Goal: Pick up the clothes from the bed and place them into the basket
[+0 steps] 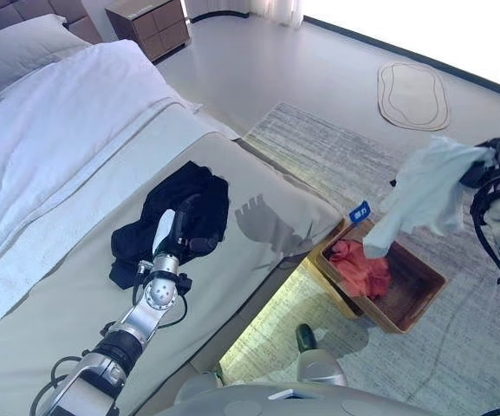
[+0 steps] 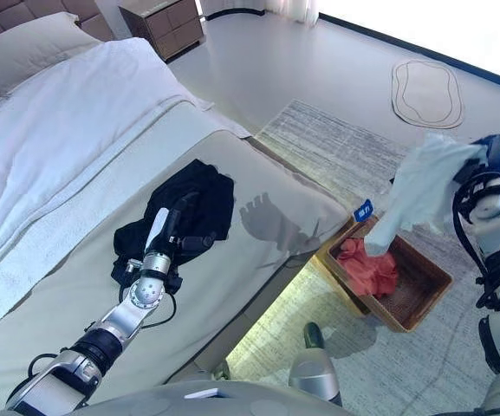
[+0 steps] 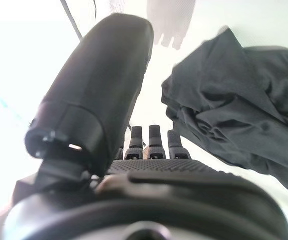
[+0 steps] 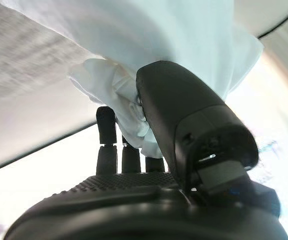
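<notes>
Left hand [image 1: 180,227] hovers open, fingers straight, above the black garment [image 1: 199,198] lying on the bed [image 1: 76,286]. Right hand [image 2: 492,156] grips a white garment [image 1: 427,186], hanging above the basket [image 1: 423,299] holding red cloth [image 1: 360,264].

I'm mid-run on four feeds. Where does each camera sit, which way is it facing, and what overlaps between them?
Left eye view: on the head, looking down at the bed and basket; both arms show.
Right eye view: beside it, same scene.
Left wrist view: on the left wrist, along the open left hand toward the black garment.
Right wrist view: on the right wrist, along the right hand pinching the white garment.
Shared: both eye views show both garments too.
</notes>
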Tool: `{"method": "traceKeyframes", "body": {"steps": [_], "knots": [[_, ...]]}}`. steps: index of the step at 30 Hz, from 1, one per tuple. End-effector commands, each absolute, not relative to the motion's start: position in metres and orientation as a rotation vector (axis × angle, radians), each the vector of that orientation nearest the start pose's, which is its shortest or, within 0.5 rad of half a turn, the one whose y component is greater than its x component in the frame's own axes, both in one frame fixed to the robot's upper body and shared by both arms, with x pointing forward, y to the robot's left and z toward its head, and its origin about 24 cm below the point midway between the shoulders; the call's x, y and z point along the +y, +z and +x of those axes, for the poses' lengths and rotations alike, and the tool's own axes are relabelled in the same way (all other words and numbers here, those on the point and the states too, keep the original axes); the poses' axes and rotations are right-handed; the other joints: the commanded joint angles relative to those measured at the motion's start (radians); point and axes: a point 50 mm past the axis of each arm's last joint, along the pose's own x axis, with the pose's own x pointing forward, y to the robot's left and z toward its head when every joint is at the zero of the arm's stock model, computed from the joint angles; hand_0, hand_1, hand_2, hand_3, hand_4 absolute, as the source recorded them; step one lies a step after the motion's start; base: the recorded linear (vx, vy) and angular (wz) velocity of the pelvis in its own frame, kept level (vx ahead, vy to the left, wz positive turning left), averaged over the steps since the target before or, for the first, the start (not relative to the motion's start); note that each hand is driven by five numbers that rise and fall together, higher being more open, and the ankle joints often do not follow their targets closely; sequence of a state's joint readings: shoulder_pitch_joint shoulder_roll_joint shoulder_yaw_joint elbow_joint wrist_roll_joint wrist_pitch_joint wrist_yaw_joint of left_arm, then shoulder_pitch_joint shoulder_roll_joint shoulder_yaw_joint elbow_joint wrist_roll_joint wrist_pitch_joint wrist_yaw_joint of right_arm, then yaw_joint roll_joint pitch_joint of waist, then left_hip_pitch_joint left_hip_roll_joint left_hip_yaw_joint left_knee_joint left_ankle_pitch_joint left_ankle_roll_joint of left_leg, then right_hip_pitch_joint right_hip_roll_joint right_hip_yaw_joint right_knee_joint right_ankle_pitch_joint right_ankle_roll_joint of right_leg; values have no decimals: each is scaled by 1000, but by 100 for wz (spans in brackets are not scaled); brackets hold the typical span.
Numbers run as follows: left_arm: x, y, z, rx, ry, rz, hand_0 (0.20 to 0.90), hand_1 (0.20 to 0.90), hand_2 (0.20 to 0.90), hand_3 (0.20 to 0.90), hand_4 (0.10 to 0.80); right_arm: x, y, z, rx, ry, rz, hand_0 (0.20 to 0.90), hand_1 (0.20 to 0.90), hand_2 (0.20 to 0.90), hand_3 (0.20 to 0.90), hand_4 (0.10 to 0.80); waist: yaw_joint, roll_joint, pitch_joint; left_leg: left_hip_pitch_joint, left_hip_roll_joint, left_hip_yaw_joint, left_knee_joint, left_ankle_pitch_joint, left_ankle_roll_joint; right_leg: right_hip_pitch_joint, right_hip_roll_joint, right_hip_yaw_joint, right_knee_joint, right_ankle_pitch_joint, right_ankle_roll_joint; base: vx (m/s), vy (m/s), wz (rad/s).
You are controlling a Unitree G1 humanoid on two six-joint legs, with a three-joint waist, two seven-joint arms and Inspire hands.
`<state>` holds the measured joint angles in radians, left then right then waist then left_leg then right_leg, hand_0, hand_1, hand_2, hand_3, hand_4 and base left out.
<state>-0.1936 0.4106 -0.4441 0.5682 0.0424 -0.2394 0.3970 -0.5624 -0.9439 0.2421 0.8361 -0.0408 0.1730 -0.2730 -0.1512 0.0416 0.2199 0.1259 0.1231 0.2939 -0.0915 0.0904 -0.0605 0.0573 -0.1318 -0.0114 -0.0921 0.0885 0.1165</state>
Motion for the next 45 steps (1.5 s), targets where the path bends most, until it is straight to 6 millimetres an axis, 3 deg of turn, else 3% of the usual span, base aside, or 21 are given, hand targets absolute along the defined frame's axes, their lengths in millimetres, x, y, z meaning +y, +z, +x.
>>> {"method": "traceKeyframes", "body": {"steps": [1, 5, 16, 17, 19, 32, 39, 45], "knots": [[177, 10, 283, -65, -3, 588, 900, 900, 900, 900, 800, -401, 174, 310, 163, -714, -1020, 300, 300, 300, 200, 100, 19, -8, -59, 50, -10, -11, 4, -139, -15, -25, 46, -17, 20, -42, -41, 0, 0, 0], [178, 10, 282, -61, -10, 587, 900, 900, 900, 900, 800, -401, 153, 306, 213, -672, -1035, 300, 300, 300, 200, 100, 19, 4, -52, 49, -10, -6, 4, -138, -15, -25, 42, -27, 16, -41, -41, 29, -39, 1], [176, 13, 281, -72, -35, 579, 900, 900, 900, 900, 800, -400, 128, 301, 300, -654, -1041, 300, 300, 300, 200, 100, 21, 26, -24, 35, -18, -7, 4, -136, -12, -38, 36, -33, 12, -37, -37, -3, -10, 0], [176, 13, 281, -72, -37, 580, 900, 900, 900, 900, 800, -401, 125, 299, 310, -657, -1037, 556, 556, 556, 499, 399, 22, 28, -23, 35, -18, -7, 4, -137, -11, -38, 35, -33, 12, -36, -37, 0, 0, 0], [176, 14, 281, -79, -40, 580, 900, 900, 900, 900, 800, -402, 122, 297, 323, -670, -1031, 900, 900, 900, 900, 800, 25, 31, -18, 35, -18, -7, 4, -136, -12, -41, 33, -35, 13, -35, -37, 0, 0, 0], [178, 14, 277, -84, -44, 571, 900, 900, 900, 900, 800, -416, 108, 281, 420, -735, -1015, 900, 900, 900, 900, 800, 31, 39, -9, 30, -15, -8, 4, -130, -14, -38, 29, -44, 5, -31, -35, -5, 1, 0], [179, 13, 277, -78, -43, 572, 900, 900, 900, 900, 800, -413, 106, 282, 402, -734, -1029, 900, 900, 900, 900, 800, 32, 26, -21, 40, -12, -8, 4, -131, -14, -26, 32, -43, 5, -32, -37, 16, -5, 3], [182, 13, 277, -71, -23, 570, 900, 900, 900, 900, 800, -401, 120, 296, 307, -699, -1056, 900, 900, 900, 900, 800, 41, 21, -31, 44, -11, -20, 4, -130, -13, -18, 35, -44, 5, -32, -39, 13, 2, 3]]}}
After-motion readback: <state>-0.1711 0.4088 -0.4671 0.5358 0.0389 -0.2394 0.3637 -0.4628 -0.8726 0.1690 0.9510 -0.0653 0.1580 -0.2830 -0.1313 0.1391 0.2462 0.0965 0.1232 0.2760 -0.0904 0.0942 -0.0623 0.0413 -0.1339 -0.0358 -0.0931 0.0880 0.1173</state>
